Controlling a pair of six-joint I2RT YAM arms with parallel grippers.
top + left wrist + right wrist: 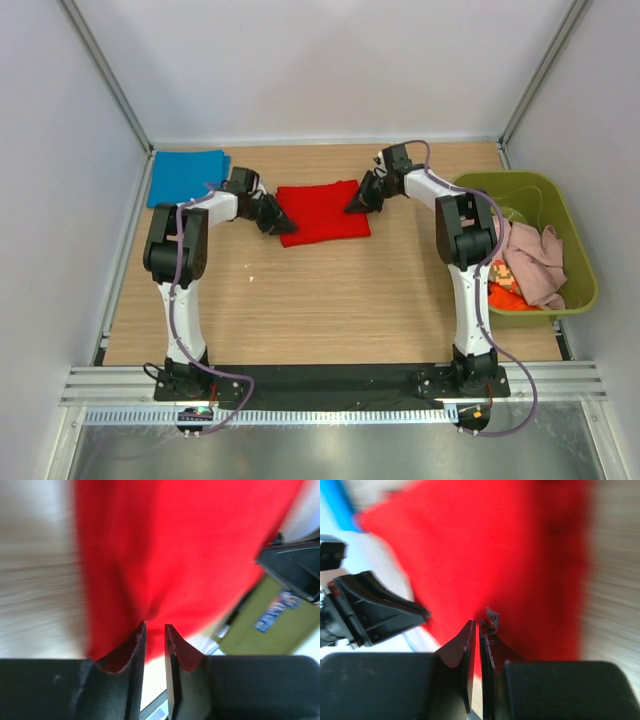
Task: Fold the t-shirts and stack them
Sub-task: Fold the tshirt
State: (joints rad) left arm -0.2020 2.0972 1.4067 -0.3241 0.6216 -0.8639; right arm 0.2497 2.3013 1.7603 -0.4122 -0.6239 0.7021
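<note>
A bright red t-shirt (322, 212) lies folded into a rectangle at the middle back of the table. My left gripper (287, 229) is at its near left corner. In the left wrist view its jaws (155, 626) stand close together, with the red t-shirt (175, 545) puckered at their tips. My right gripper (352, 207) is at the shirt's right edge. Its jaws (479, 623) are a thin slit apart and touch the red t-shirt (510, 555). A folded blue t-shirt (187, 177) lies at the back left.
An olive-green bin (580, 270) stands at the right. It holds a pale pink t-shirt (530, 262), an orange one (505, 298) and a pixel-print one (500, 270). White walls close in the table on three sides.
</note>
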